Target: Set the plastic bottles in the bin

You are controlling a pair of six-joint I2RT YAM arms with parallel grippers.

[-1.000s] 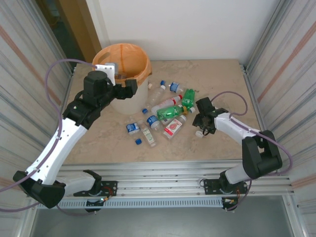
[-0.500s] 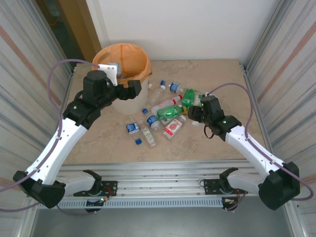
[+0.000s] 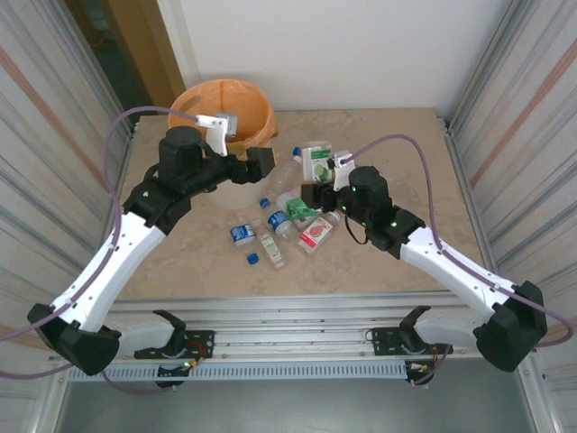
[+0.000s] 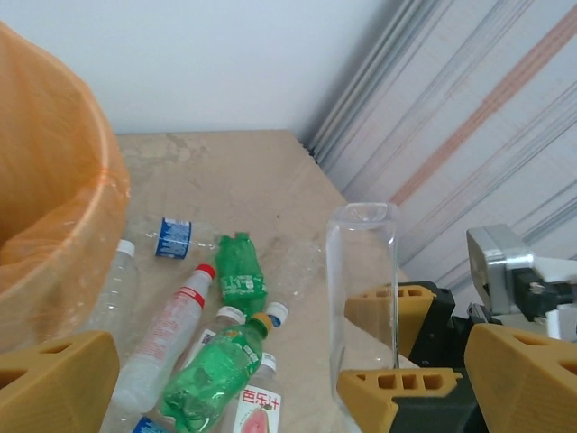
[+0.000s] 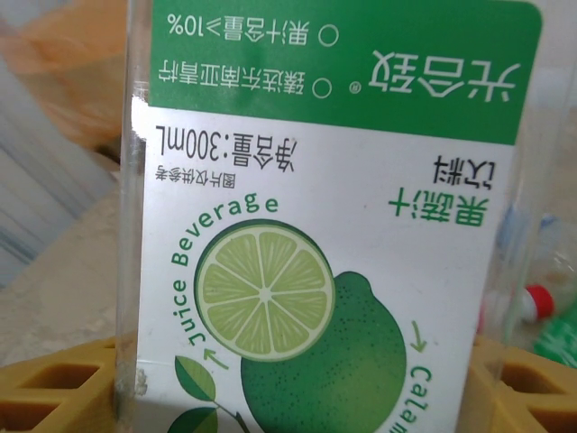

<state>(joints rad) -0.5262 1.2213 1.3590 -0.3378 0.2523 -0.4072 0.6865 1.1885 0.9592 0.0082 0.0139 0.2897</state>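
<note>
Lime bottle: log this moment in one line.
right tool: grips lime bottle | left tool: open, beside bin | other bottles: on table

arms (image 3: 104, 266): white links, black joints | cables (image 3: 111, 142): purple | hand fingers (image 4: 54, 383): ochre, honeycombed

Plastic bottles (image 3: 279, 219) on table (image 3: 397, 153), right of bin (image 3: 261, 108).

Setting: robot test cell, laboratory type.
Enclosure: corrugated panel walls (image 3: 532, 99) either side; plain white back wall (image 3: 343, 45).
Base: aluminium rail (image 3: 297, 329) edging a beige tabletop (image 3: 361, 271).
</note>
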